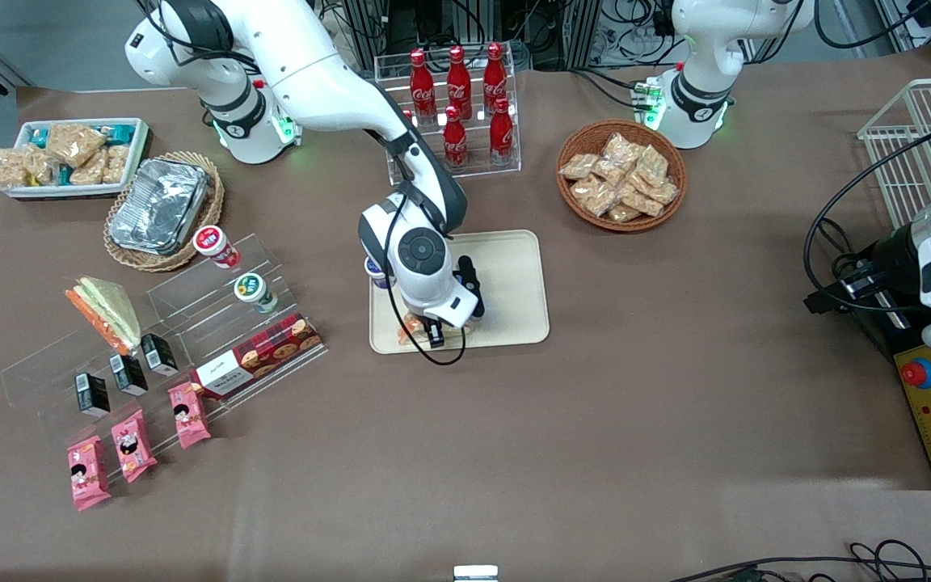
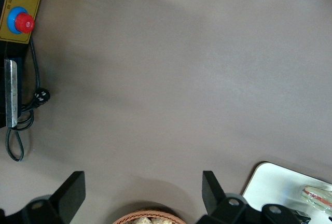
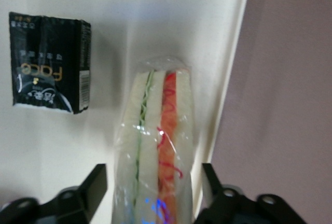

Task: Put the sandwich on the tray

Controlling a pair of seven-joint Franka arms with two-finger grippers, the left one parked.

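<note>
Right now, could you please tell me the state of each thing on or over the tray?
sandwich: wrapped, lying on the tray near its rim, between the open pincer fingers.
tray: flat on the table, holding the sandwich and a black pack.
black pack: lying flat on the tray, apart from the sandwich.
pincer: open, straddling the sandwich.

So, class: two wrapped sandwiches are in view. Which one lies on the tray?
The sandwich between the open gripper's fingers lies on the cream tray, by its rim. The other sandwich leans on the clear acrylic stand.
</note>
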